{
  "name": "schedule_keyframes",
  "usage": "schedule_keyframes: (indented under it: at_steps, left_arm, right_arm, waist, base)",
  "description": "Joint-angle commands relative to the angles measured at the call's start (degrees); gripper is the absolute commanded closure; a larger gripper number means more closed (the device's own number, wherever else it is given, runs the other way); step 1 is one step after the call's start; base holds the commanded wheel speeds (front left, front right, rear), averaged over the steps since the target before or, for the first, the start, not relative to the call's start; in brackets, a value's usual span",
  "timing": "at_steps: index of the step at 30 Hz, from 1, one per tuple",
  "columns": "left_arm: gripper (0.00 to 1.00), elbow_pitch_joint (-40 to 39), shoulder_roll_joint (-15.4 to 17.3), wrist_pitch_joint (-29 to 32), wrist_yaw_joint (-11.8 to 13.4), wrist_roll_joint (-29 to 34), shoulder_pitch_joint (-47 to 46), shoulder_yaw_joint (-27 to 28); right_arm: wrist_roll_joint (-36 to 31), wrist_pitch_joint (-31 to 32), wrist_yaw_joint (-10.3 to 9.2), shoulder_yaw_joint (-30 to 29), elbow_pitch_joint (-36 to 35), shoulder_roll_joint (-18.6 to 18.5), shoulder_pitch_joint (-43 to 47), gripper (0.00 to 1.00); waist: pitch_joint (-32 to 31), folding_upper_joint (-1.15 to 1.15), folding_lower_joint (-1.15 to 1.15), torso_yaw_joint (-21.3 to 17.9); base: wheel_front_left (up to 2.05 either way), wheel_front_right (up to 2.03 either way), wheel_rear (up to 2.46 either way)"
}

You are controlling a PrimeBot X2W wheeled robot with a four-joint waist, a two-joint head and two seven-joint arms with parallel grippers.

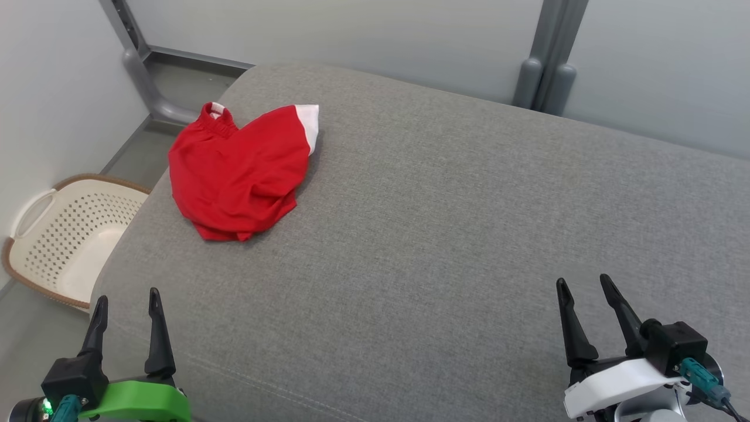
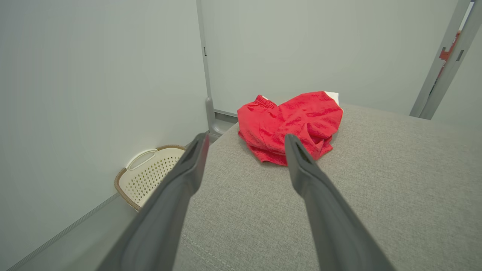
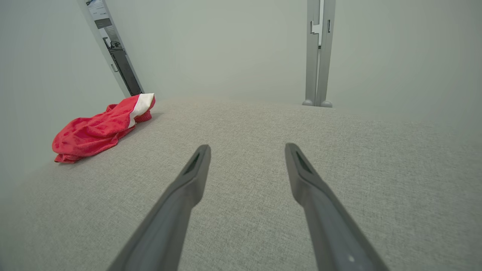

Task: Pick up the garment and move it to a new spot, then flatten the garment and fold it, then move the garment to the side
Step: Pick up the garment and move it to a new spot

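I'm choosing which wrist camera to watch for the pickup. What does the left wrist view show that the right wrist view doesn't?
Left wrist view's extras: the cream basket down beside the grey cushion, and the open left gripper pointing toward the red garment. Right wrist view's extra: the open right gripper over bare cushion. Shared: the crumpled garment with white trim, and the cushion.
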Motion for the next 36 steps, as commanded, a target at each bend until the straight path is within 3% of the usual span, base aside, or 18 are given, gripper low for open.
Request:
schedule_keyframes:
  at_steps: [1,12,22,36]
  left_arm:
    - [0.0,-0.02,0.16,0.0,0.14,-0.09,0.3,0.32]
    - [0.0,0.04,0.04,0.0,0.26,-0.23,1.14,1.29]
    - [0.0,0.7,0.33,0.0,0.11,-0.4,-0.92,1.48]
    - [0.0,2.23,4.86,0.0,-0.64,-2.28,-17.24,0.86]
  right_arm:
    - [0.01,-0.14,-0.12,-0.05,0.09,-0.29,-0.56,0.0]
    - [-0.13,-0.14,-0.12,0.16,0.25,-0.34,-0.57,0.0]
    - [-0.37,-0.14,-0.12,0.13,0.02,-0.81,-1.35,0.0]
    - [-1.72,0.24,-0.12,-2.31,-2.74,-4.03,-5.52,0.0]
  waist:
    - [0.51,0.0,0.0,1.88]
    - [0.39,0.0,0.0,3.66]
    - [1.08,0.0,0.0,2.23]
    - [10.04,0.0,0.0,-6.56]
  base:
    - [0.0,0.0,0.0]
    - [0.0,0.0,0.0]
    - [0.0,0.0,0.0]
    - [0.0,0.0,0.0]
